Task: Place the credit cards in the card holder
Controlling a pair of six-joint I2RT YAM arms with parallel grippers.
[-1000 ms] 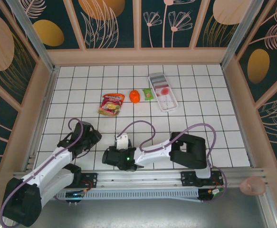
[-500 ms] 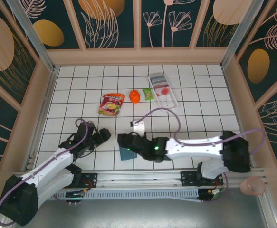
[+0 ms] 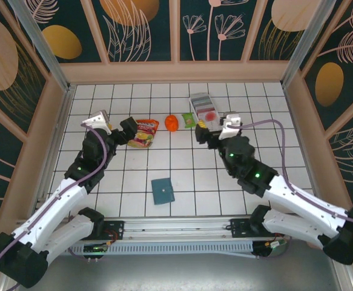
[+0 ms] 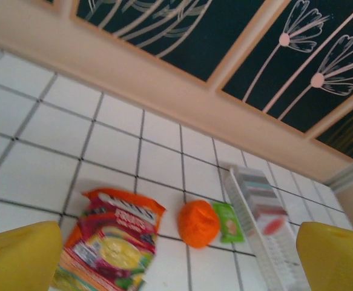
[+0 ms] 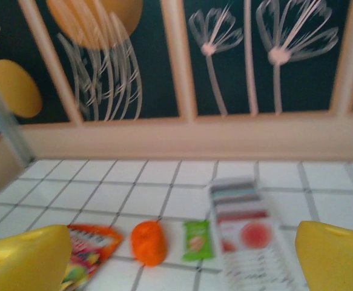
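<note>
Left gripper (image 3: 125, 131): fingers spread wide, empty, beside the crinkly orange-red snack packet (image 3: 142, 133).
Right gripper (image 3: 203, 133): spread, empty, near the long white plastic tray (image 3: 215, 129).
Thin pale red-marked credit cards (image 5: 243, 209): lying in that tray.
Flat dark-teal card holder (image 3: 162, 190): well apart, by the bases.
Risk: I reckon flat cards could slip, or the tray drag.

- White tiled table (image 3: 255, 103), black grid lines.
- 1 teal wallet (image 3: 162, 190), flat, near front edge, approx. centre, well apart from the rest.
- Far row, L to R: red snack bag (image 3: 143, 133), orange ball (image 3: 172, 123), sm. green packet (image 3: 189, 120), long white tray (image 3: 194, 99).
</note>
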